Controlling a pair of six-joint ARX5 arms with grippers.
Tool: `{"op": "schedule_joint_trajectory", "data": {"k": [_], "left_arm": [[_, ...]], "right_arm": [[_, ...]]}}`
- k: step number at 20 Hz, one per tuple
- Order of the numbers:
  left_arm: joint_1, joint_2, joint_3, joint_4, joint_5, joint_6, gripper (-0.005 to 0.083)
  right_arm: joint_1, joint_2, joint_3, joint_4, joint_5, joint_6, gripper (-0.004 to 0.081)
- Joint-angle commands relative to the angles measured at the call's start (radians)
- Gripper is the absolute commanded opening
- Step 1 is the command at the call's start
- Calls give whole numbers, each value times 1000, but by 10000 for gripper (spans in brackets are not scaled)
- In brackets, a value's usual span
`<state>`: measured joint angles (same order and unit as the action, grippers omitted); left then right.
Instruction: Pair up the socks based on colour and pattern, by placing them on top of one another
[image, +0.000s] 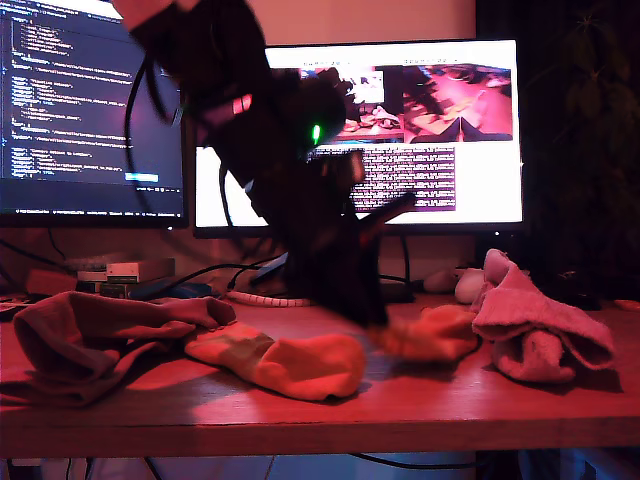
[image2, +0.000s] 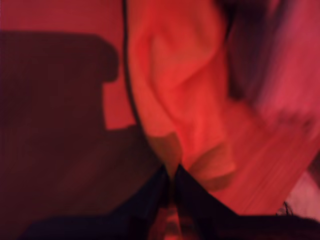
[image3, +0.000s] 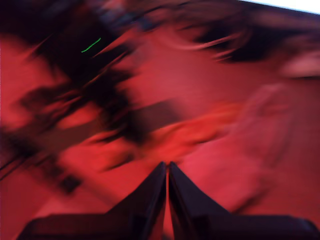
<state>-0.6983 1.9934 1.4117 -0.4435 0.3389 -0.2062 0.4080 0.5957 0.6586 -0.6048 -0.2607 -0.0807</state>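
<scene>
A: Exterior view: where's the orange pair?

B: One orange sock (image: 285, 360) lies mid-worktop (image: 400, 410); my first tool (image2: 172, 172) is clenched on the second orange sock (image2: 185, 100), just beside the pink sock (image: 540, 325).

A: Second tool (image3: 167, 170)?

B: Jaws together, apparently nothing in them; view blurred.

A: Step?

B: Probably carrying it over. Next: lay it on its mate.

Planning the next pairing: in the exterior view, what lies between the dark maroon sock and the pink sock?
The exterior view shows two orange socks there, one overlapping the maroon sock, the other under the blurred arm, beside the pink sock.
</scene>
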Motion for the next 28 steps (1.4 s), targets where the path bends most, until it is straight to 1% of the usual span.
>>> {"op": "schedule_joint_trajectory", "data": {"k": [1,4,7,11,15,19,21,26,28], "left_arm": [[20,-56,-4,-13,0,11,-20],[56,-122,-4,-29,0,31,-19],[102,-198,-3,-13,-6,31,-20],[177,-314,-3,-3,-8,31,-20],[242,-412,-3,-6,-7,32,-19],[286,-497,-3,-53,-22,72,-19],[303,-542,-3,-95,-54,95,-19],[354,-635,-3,-201,-113,129,-20],[377,-667,-3,-237,-121,145,-19]], "right_arm": [[11,74,-8,38,-54,-5,-10],[31,198,-8,124,-139,-6,-10],[65,315,-8,221,-204,-6,-10],[126,455,-8,380,-206,4,-10],[176,596,12,511,-205,5,-10],[194,754,105,581,-206,4,-10],[194,833,167,597,-209,2,-10],[194,1036,332,608,-264,0,-10],[196,1114,401,608,-288,0,-10]]}}
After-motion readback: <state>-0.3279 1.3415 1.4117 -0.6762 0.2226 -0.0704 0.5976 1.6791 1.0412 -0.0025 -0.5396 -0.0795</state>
